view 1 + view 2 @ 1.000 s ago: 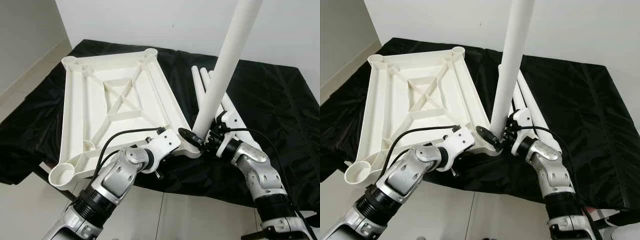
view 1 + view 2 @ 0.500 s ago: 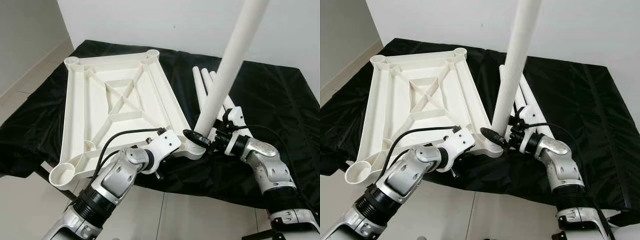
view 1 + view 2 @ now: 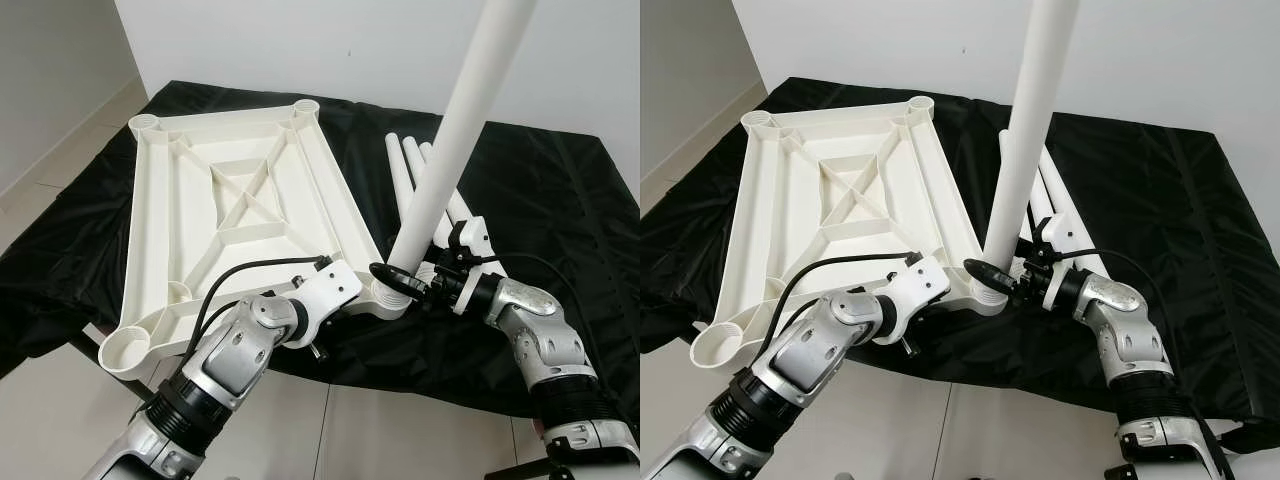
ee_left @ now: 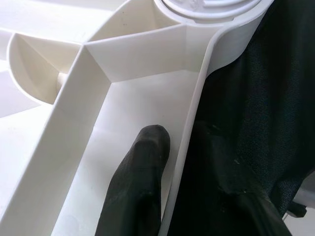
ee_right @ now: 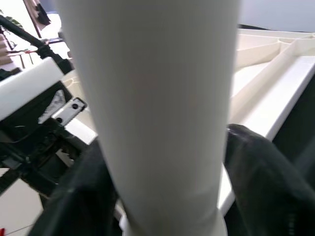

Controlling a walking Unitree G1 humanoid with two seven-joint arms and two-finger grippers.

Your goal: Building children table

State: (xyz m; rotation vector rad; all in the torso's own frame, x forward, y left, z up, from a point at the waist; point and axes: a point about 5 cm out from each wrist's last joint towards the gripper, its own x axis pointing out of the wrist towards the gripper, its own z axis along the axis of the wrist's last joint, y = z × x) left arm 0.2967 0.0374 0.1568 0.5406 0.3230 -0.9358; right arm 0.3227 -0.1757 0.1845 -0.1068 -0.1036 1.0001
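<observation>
Table top (image 3: 230, 210) rim pinched by left end effector (image 4: 172, 162); right end effector (image 3: 400, 280) clamps leg (image 3: 450, 150); spare legs (image 3: 405, 165) beside.

The white leg (image 3: 450, 150) runs out past the top edge, its upper end unseen. Its foot in the tabletop's (image 3: 230, 210) near corner socket is partly masked by the right gripper (image 3: 400, 282). The spare legs (image 3: 405, 165) lie half-hidden behind it.

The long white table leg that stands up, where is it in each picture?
Left eye view: table leg rises from the tabletop's near right corner socket.
Right eye view: same leg, centre, above that socket.
Left wrist view: just the socket's rim at the top edge.
Right wrist view: leg between the right tool's fingers.
Shared landmark: the corner socket.
</observation>
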